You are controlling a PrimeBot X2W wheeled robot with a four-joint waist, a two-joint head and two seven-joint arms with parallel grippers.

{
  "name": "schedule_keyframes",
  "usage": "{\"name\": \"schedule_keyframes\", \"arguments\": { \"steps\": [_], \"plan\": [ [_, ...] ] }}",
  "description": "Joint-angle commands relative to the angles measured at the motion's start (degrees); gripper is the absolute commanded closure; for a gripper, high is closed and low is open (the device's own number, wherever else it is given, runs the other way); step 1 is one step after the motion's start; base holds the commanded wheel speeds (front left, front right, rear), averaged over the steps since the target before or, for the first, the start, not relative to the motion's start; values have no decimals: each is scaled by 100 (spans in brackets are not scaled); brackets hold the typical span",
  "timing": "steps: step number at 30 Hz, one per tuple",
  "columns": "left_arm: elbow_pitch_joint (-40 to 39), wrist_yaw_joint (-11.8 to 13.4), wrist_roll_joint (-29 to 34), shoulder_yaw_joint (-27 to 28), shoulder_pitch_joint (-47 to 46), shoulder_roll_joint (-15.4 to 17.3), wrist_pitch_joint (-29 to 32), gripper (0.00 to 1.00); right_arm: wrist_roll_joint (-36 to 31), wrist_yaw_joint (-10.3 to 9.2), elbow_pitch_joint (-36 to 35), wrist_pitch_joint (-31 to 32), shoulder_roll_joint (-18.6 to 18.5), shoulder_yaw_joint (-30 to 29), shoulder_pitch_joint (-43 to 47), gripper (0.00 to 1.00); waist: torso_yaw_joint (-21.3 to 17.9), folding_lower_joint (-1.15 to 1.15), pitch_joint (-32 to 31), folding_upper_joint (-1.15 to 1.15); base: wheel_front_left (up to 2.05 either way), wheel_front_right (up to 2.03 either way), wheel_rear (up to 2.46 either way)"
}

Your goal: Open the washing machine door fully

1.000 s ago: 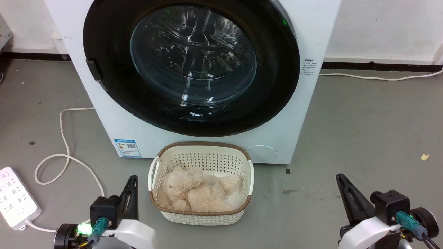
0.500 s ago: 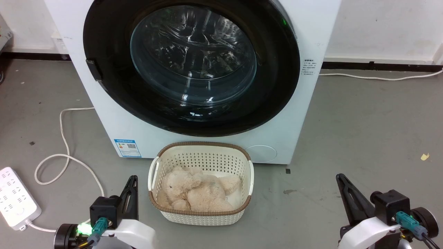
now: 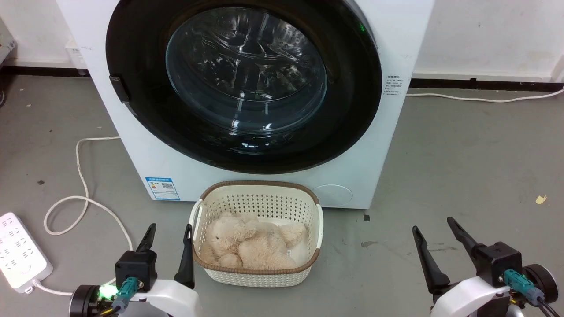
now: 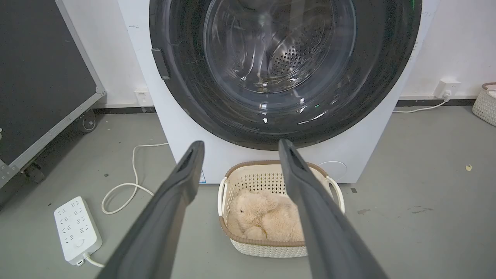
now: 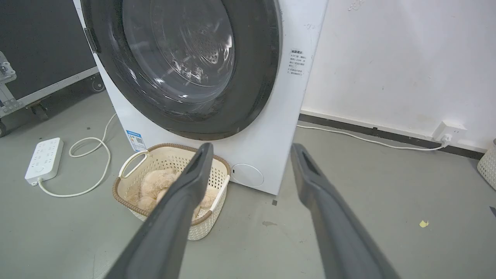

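power strip [image 3: 20,251]: one, laid on the floor [image 3: 462,154] at far left, its white cord [image 3: 81,176] looped beside it.
left gripper [image 3: 171,226]: held low, just beside the basket [image 3: 255,275], fingers spread wide, nothing held.
washing machine [image 3: 145,149]: one, white, stood before the wall [image 3: 484,35].
washing machine door [image 3: 244,83]: one, judged shut flush on the machine's front; a small dark tab [image 3: 119,89] is seen at its left edge.
basket: one, set just before the machine, one plush toy [image 3: 251,246] laid inside.
right gripper [image 3: 432,223]: held low, well apart from the door, spread wide, empty.
step: the reach is judged not yet begun.
next move: the tab is to be reached and pulled outward, the basket cleared.
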Motion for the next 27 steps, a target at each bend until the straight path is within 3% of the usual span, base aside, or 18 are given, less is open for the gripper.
{"name": "schedule_keyframes", "arguments": {
  "steps": [1, 27],
  "plan": [
    [-9, 17, 5, -17, 10, 0, -44, 0, 17, 0, -4, -43, 0, 0, 10, 0, 0, 0, 5, 0, 0, 0, 0],
    [-161, 212, 30, -288, -132, 11, -355, 0, 204, -1, -89, -330, -181, -53, -417, 0, 99, 0, 398, 0, 0, 0, 0]
  ]
}}
